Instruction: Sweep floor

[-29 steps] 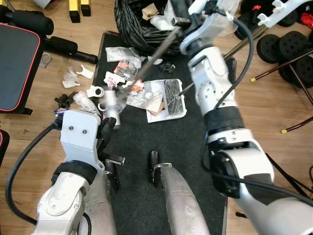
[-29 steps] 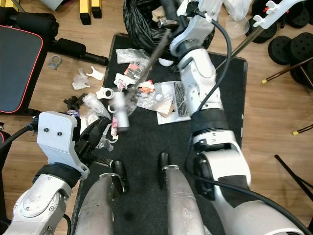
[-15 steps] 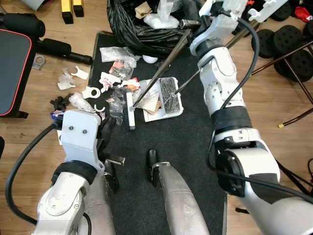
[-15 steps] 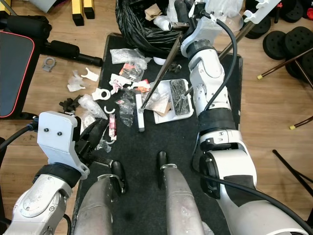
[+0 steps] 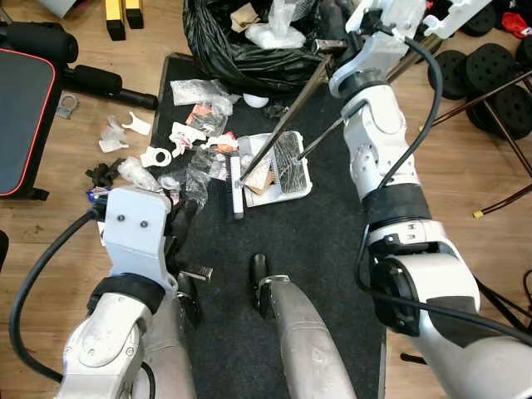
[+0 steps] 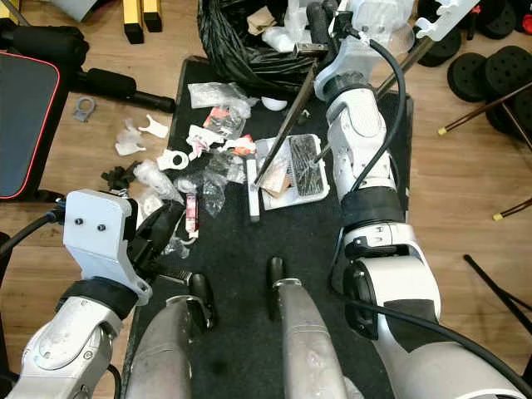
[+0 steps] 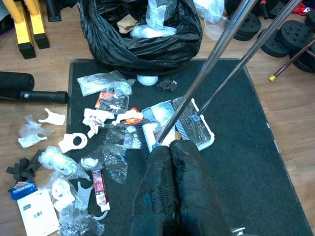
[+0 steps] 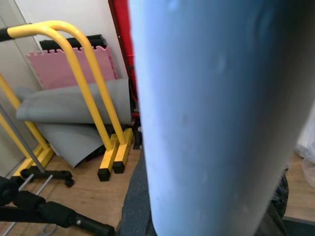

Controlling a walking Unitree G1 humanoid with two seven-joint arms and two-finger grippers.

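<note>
Since a moment ago the broom head (image 5: 236, 189) has slid along the mat (image 5: 332, 241) toward the dustpan (image 5: 283, 165), now just beside its edge. My right end effector (image 5: 328, 43), arm stretched forward over the bag (image 5: 220, 50), grips the broom handle. My left end effector (image 7: 170, 196) hangs low by my leg, fingers pressed together, holding nothing

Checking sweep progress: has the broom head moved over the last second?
Yes. The broom head has swept a little way along the black mat, now touching the dustpan.
</note>
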